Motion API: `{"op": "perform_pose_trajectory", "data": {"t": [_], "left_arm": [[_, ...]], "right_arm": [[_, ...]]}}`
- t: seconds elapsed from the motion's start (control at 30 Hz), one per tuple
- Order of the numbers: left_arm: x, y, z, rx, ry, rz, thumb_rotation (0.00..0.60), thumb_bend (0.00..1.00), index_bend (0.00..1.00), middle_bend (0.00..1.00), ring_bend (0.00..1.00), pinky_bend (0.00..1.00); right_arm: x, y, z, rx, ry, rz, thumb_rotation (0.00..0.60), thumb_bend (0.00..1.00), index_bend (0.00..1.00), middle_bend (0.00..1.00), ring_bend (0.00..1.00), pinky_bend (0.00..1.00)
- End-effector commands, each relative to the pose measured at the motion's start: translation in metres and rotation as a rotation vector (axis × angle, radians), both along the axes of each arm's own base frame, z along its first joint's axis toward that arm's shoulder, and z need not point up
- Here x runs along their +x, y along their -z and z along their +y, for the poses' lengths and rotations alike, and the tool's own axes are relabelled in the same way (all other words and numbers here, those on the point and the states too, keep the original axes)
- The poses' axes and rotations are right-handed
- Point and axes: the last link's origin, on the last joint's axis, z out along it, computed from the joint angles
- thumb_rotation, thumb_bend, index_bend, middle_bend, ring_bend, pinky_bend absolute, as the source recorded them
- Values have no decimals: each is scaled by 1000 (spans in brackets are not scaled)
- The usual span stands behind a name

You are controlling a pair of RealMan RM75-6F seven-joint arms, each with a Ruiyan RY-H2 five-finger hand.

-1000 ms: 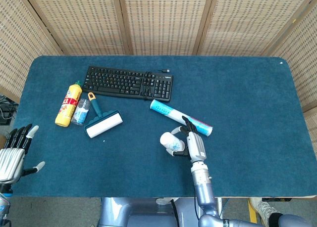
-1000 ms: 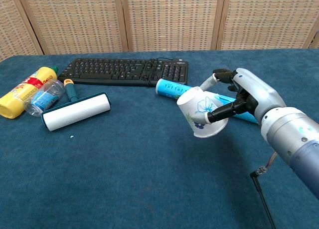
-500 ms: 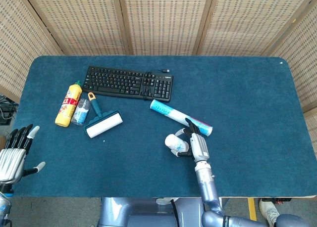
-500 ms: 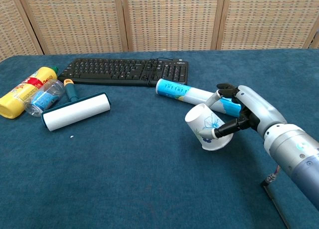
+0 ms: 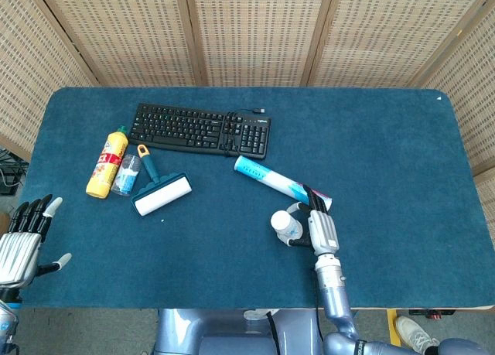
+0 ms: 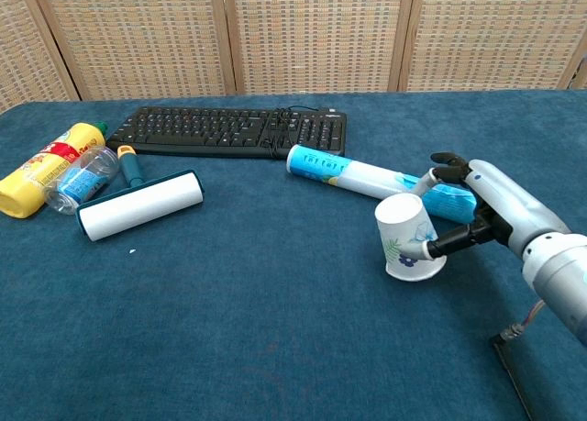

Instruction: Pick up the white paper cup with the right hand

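Note:
The white paper cup [image 6: 408, 238] with a blue flower print is held in my right hand [image 6: 468, 221], its rim down near the blue cloth and its base tilted up to the left. From the head view the cup [image 5: 285, 224] sits just left of the right hand [image 5: 319, 230], near the table's front edge. Thumb and fingers wrap the cup's side. My left hand [image 5: 22, 241] hangs open off the table's left front corner, holding nothing.
A blue and white tube [image 6: 367, 175] lies just behind the cup and the right hand. A black keyboard [image 6: 229, 130] is at the back. A lint roller [image 6: 139, 204], a clear bottle [image 6: 80, 183] and a yellow bottle [image 6: 46, 172] lie at the left.
My right hand has carried the cup down and to the right and turned it more upright. The left hand has stayed put.

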Motion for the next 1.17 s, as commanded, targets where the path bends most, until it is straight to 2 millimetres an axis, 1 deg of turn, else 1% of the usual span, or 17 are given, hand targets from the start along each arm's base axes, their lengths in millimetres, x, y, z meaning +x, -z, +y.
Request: {"op": "perform_pose_trajectory", "data": {"t": [0.03,0.13,0.23,0.37,0.47,0.57,0.67,0.73,0.8,0.9,1.03,1.1,1.17], "left_arm": [[0,1,0,-3,1,-1,600,177,0,0,0,0],[2,0,-1,-1,6,-2,600,177,0,0,0,0],[1,0,-1,0,5,-3,600,177,0,0,0,0],[1,-1,0,1,3,-5,600,178,0,0,0,0],[0,-2,0,4,1,-8,600,178,0,0,0,0],[-1,-4,1,13,-2,-13,600,178,0,0,0,0],[-2,-6,1,21,-9,-17,600,178,0,0,0,0],[-3,-7,2,28,-13,-19,600,178,0,0,0,0],[-5,-8,2,33,-20,-14,600,178,0,0,0,0],[-5,-8,2,38,-22,1,600,178,0,0,0,0],[-4,-5,2,34,-19,19,600,178,0,0,0,0],[-3,-2,1,29,-15,29,600,178,0,0,0,0],[-2,-1,1,26,-12,34,600,178,0,0,0,0]], "right_arm": [[-5,-3,1,-12,4,23,600,224,444,71,0,0],[-11,-8,2,-20,17,36,600,225,425,52,0,0],[-15,-16,4,-22,11,44,600,227,368,10,0,0],[-18,-32,9,-35,-17,66,600,229,282,0,0,0],[-23,-47,18,-43,-45,103,600,229,235,0,0,0],[-31,-65,30,-50,-88,159,600,229,228,0,0,0],[-40,-78,38,-55,-122,216,600,229,224,0,0,0],[-49,-88,43,-57,-152,291,600,229,214,0,0,0],[-63,-103,51,-90,-193,425,600,228,178,0,0,0],[-86,-124,69,-138,-220,570,600,225,150,0,0,0],[-110,-143,85,-199,-213,650,600,223,127,0,0,0],[-120,-151,92,-214,-192,656,600,222,115,0,0,0],[-126,-157,98,-227,-181,655,600,222,110,0,0,0]]}}
